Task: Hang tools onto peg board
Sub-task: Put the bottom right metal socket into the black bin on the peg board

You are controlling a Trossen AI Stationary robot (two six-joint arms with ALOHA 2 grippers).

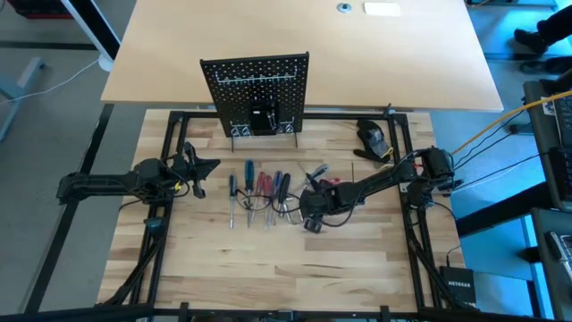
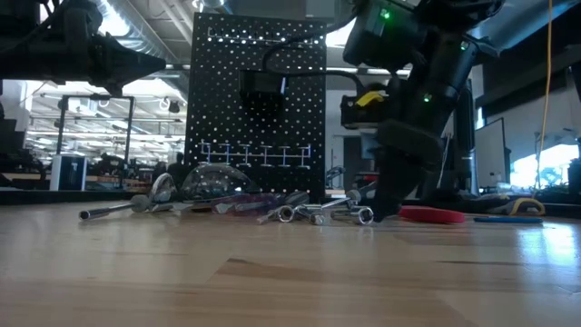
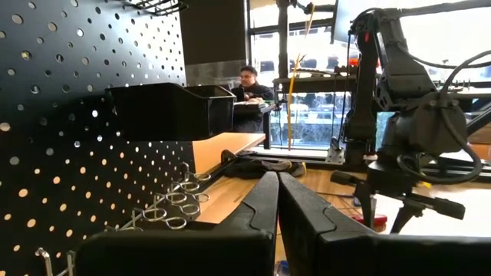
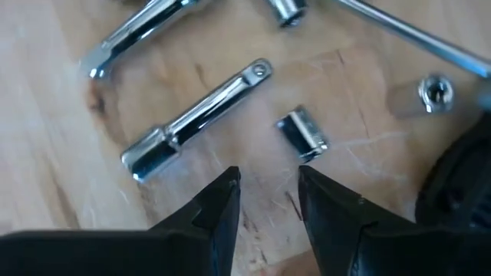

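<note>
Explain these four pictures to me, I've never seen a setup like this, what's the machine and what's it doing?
It is a robot with two dark arms at a wooden table. One picture looks straight down, one looks level across the tabletop, and two come from cameras on the wrists. A black peg board stands at the back; a row of tools, mostly screwdrivers, lies in front of it. The left gripper waits off to the side, shut and empty. The right gripper is low over small chrome pieces, its jaws part open just short of a short metal socket. It holds nothing.
</note>
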